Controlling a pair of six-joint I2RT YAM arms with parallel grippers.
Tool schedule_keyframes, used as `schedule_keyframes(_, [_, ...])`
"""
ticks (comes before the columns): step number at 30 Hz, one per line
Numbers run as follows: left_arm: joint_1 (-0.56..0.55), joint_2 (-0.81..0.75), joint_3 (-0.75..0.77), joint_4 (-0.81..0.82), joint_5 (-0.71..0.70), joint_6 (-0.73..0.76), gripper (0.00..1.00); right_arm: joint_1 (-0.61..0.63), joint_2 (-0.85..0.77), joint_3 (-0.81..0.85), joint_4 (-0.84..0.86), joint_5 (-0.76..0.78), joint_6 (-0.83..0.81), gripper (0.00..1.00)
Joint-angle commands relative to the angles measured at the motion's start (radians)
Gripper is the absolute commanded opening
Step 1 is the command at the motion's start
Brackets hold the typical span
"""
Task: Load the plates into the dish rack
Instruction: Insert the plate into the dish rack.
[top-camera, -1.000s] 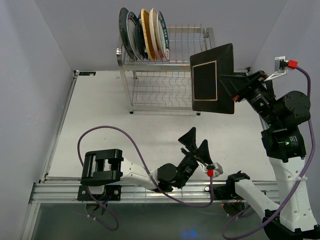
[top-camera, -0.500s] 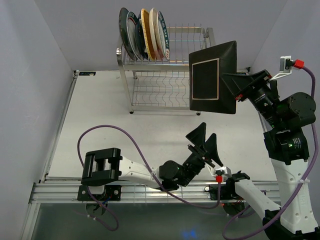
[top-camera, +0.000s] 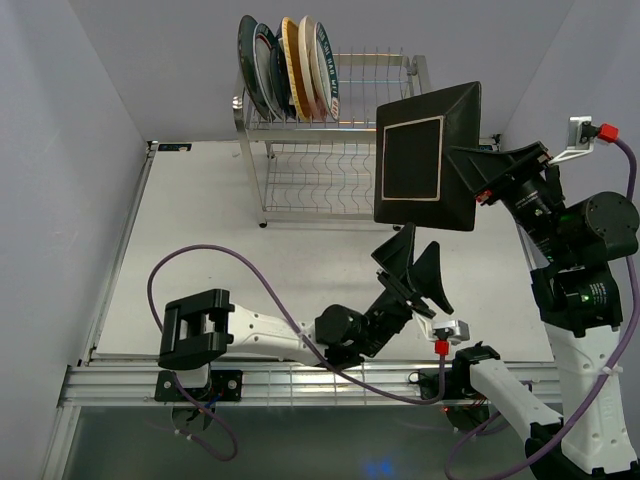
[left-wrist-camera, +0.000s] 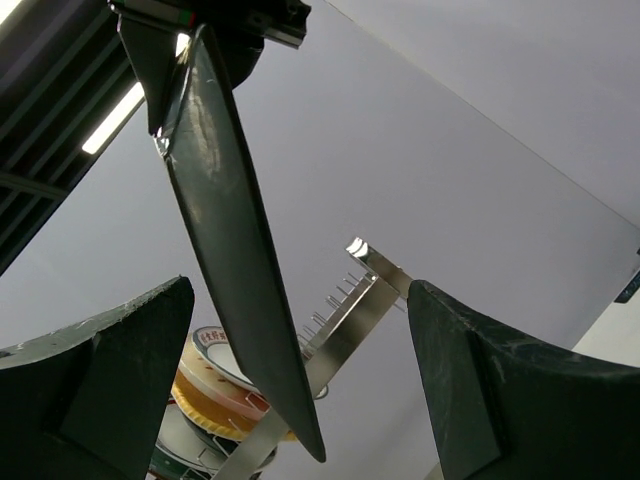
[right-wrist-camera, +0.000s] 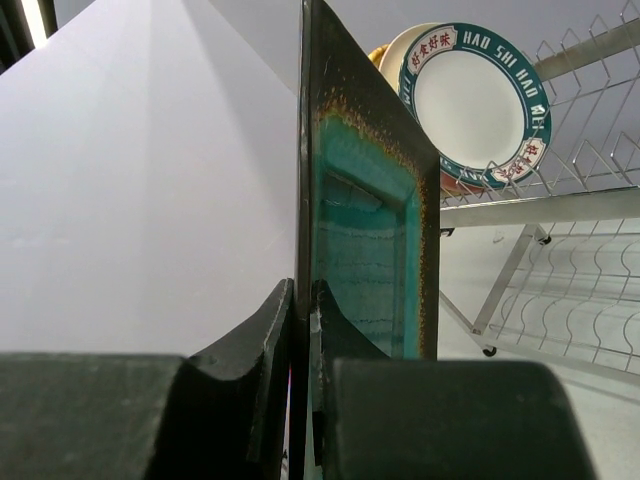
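My right gripper (top-camera: 478, 178) is shut on the rim of the green square brown-rimmed plate (top-camera: 425, 157), held upright in the air just right of the dish rack (top-camera: 330, 150). The right wrist view shows that plate (right-wrist-camera: 370, 200) edge-on, clamped between the fingers (right-wrist-camera: 265, 330). Several plates (top-camera: 285, 70) stand on edge in the left end of the rack's upper tier; a white one with a teal lettered rim (right-wrist-camera: 480, 100) faces the wrist camera. My left gripper (top-camera: 412, 268) is open and empty, raised below the held plate (left-wrist-camera: 235, 240), which hangs between its fingers in the left wrist view without touching them.
The rack's lower tier (top-camera: 320, 180) holds nothing that I can see. The right end of the upper tier (top-camera: 375, 90) has free slots. White walls close in the table (top-camera: 200, 250) on the left, back and right.
The right gripper has lifted the square plate slightly up and turned it a little. The left gripper has risen and moved right, toward the space under the plate.
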Motion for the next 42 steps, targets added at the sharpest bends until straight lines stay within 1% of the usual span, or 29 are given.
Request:
schedule_keyframes(1, [0.017, -0.088, 0.008, 0.388, 0.051, 0.008, 0.98, 0.002, -0.039, 0.042, 0.233, 0.039, 0.066, 0.08])
schedule_keyframes(5, [0.049, -0.07, 0.037, 0.388, 0.079, 0.042, 0.98, 0.002, -0.048, 0.007, 0.24, 0.01, 0.107, 0.08])
schedule_keyframes(14, [0.127, -0.032, 0.089, 0.387, 0.134, 0.022, 0.98, 0.002, -0.094, -0.039, 0.251, -0.01, 0.15, 0.08])
schedule_keyframes(16, [0.14, -0.012, 0.103, 0.387, 0.143, 0.025, 0.92, 0.002, -0.103, -0.042, 0.25, -0.005, 0.15, 0.08])
schedule_keyframes(18, [0.152, 0.004, 0.121, 0.388, 0.159, 0.036, 0.84, 0.002, -0.109, -0.05, 0.248, 0.002, 0.149, 0.08])
schedule_keyframes(19, [0.154, 0.016, 0.127, 0.388, 0.159, 0.045, 0.74, 0.002, -0.109, -0.053, 0.248, 0.004, 0.149, 0.08])
schedule_keyframes(21, [0.154, 0.024, 0.137, 0.387, 0.166, 0.047, 0.68, 0.002, -0.106, -0.062, 0.25, 0.005, 0.149, 0.08])
schedule_keyframes(22, [0.154, 0.027, 0.137, 0.388, 0.168, 0.047, 0.59, 0.002, -0.105, -0.063, 0.251, 0.007, 0.15, 0.08])
schedule_keyframes(24, [0.154, 0.03, 0.137, 0.387, 0.169, 0.041, 0.52, 0.003, -0.102, -0.071, 0.253, 0.008, 0.153, 0.08])
schedule_keyframes(25, [0.155, 0.03, 0.137, 0.387, 0.169, 0.041, 0.44, 0.002, -0.1, -0.076, 0.254, 0.01, 0.155, 0.08])
schedule_keyframes(28, [0.157, 0.033, 0.143, 0.388, 0.169, 0.044, 0.34, 0.002, -0.103, -0.096, 0.266, 0.007, 0.167, 0.08])
schedule_keyframes(29, [0.158, 0.035, 0.146, 0.388, 0.169, 0.044, 0.28, 0.002, -0.105, -0.099, 0.274, 0.007, 0.169, 0.08])
schedule_keyframes(31, [0.16, 0.036, 0.16, 0.388, 0.165, 0.048, 0.23, 0.002, -0.108, -0.106, 0.274, 0.01, 0.17, 0.08])
schedule_keyframes(32, [0.16, 0.035, 0.163, 0.39, 0.163, 0.051, 0.18, 0.0, -0.111, -0.111, 0.274, 0.008, 0.17, 0.08])
schedule_keyframes(34, [0.161, 0.033, 0.169, 0.39, 0.166, 0.053, 0.13, 0.002, -0.114, -0.116, 0.276, 0.008, 0.17, 0.08])
schedule_keyframes(35, [0.161, 0.031, 0.172, 0.392, 0.166, 0.056, 0.08, 0.0, -0.113, -0.119, 0.276, 0.01, 0.172, 0.08])
schedule_keyframes(38, [0.163, 0.028, 0.192, 0.392, 0.171, 0.067, 0.02, 0.0, -0.114, -0.122, 0.282, 0.008, 0.173, 0.08])
schedule_keyframes(39, [0.164, 0.028, 0.198, 0.392, 0.172, 0.067, 0.0, 0.0, -0.113, -0.12, 0.285, 0.008, 0.173, 0.08])
schedule_keyframes(42, [0.169, 0.022, 0.241, 0.388, 0.174, 0.062, 0.0, 0.0, -0.106, -0.122, 0.293, 0.001, 0.17, 0.08])
